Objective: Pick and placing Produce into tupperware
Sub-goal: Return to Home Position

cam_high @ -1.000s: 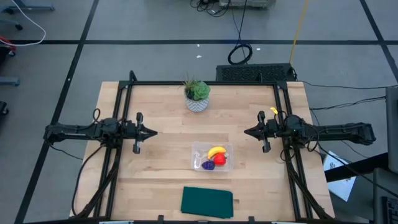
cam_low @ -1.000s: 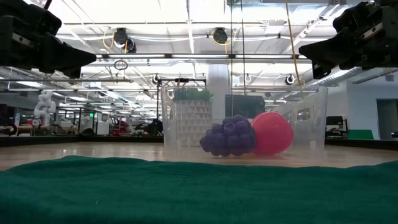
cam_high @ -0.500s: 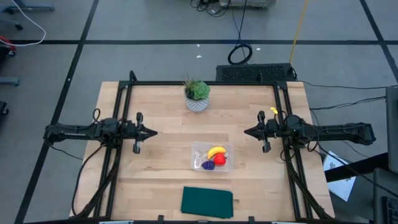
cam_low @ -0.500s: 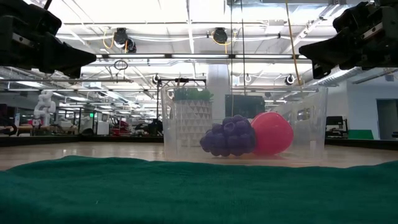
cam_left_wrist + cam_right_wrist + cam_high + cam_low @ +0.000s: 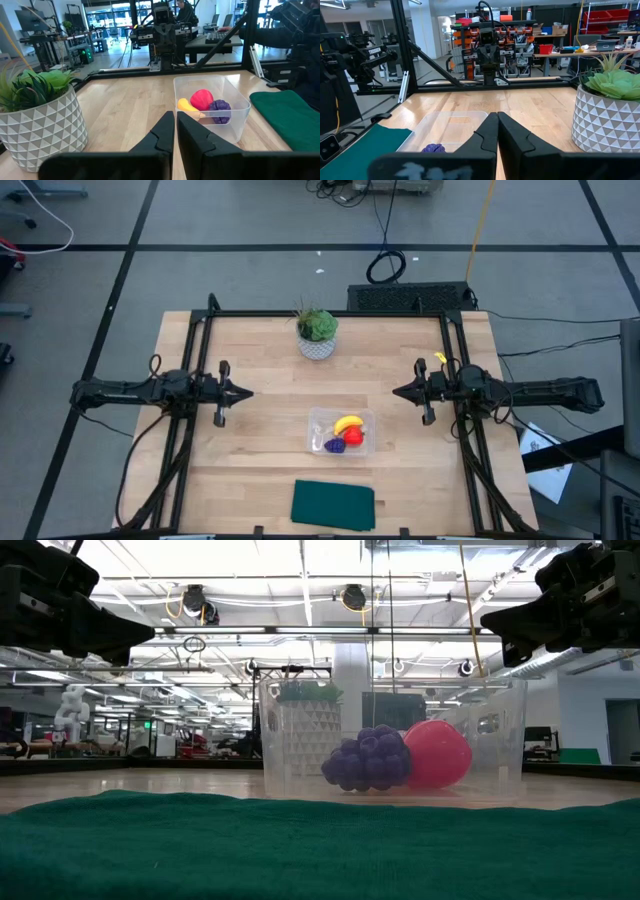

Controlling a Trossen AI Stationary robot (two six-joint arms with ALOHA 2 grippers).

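Clear tupperware (image 5: pixel 318 423) mid-table, 3 pieces inside: banana (image 5: pixel 348 424), purple item (image 5: pixel 335 445), red fruit (image 5: pixel 353 437). Up and to its left, left gripper (image 5: pixel 245 392), fingers pressed together, arm level, pointing inward. Opposite, right gripper (image 5: pixel 398 392) mirrors it, fingers also pressed together. Both well apart from tupperware.

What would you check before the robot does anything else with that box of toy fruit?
1. Banana, red fruit and purple grapes inside the clear box: ok.
2. Box upright, between the potted plant and the green cloth: ok.
3. Left pincer shut, empty, apart from the box: ok.
4. Right pincer shut, empty, apart from the box: ok.
5. Whether the fruit is packed firmly: cannot tell.
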